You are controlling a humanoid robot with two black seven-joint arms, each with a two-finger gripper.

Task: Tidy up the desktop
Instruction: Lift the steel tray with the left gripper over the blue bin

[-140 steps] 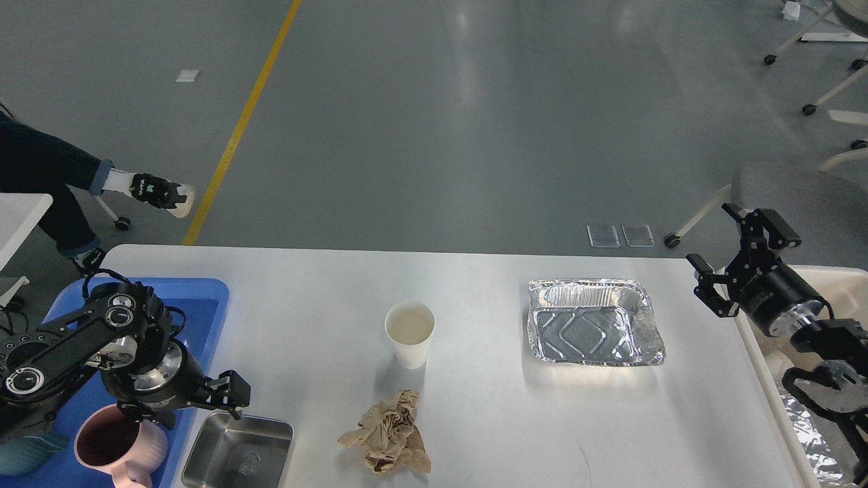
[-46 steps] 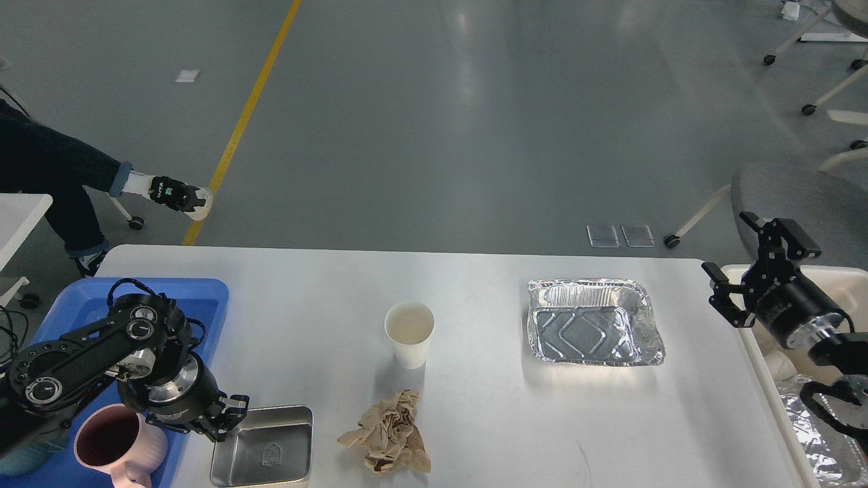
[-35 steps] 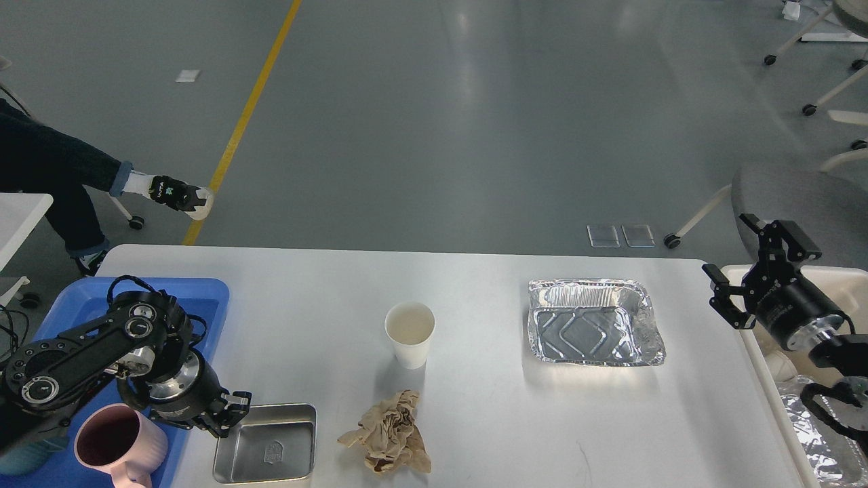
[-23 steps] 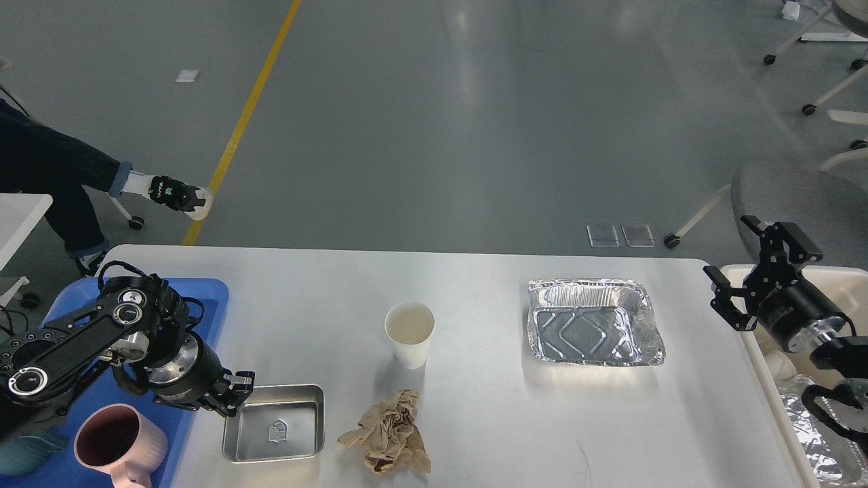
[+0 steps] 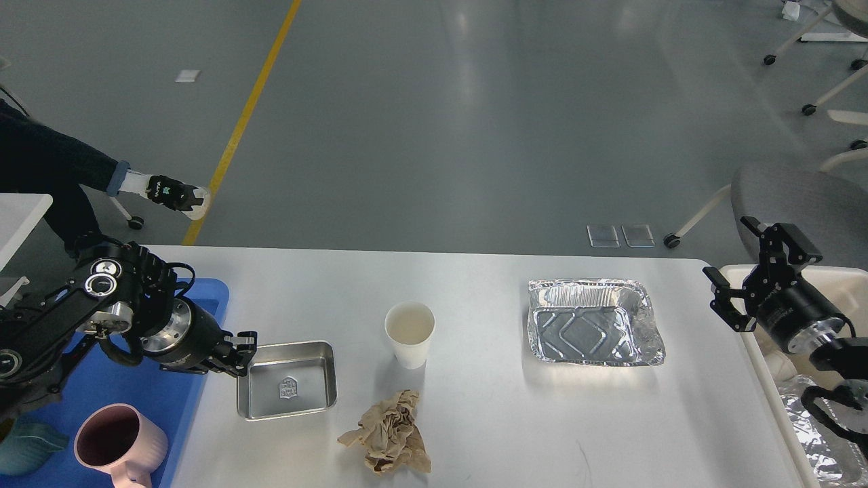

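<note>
The white desktop (image 5: 488, 420) fills the lower view. My left gripper (image 5: 239, 354) is shut on the left rim of a small steel tray (image 5: 288, 379), which is near the blue plastic tray's right edge. A white paper cup (image 5: 409, 332) stands upright mid-table. A crumpled brown paper (image 5: 388, 434) lies in front of it. An empty foil tray (image 5: 590, 322) lies to the right. My right gripper (image 5: 732, 257) is open and empty above the table's right edge.
The blue plastic tray (image 5: 203, 291) at the left holds a pink mug (image 5: 115, 444) and a teal item (image 5: 20, 451). A beige bin (image 5: 837, 274) at the right holds crumpled foil (image 5: 814, 434). A seated person's legs and office chairs are on the floor beyond.
My left gripper has closed on the steel tray and moved it away from me and to the right, from the front edge toward mid-table. My right gripper drifted slightly right.
</note>
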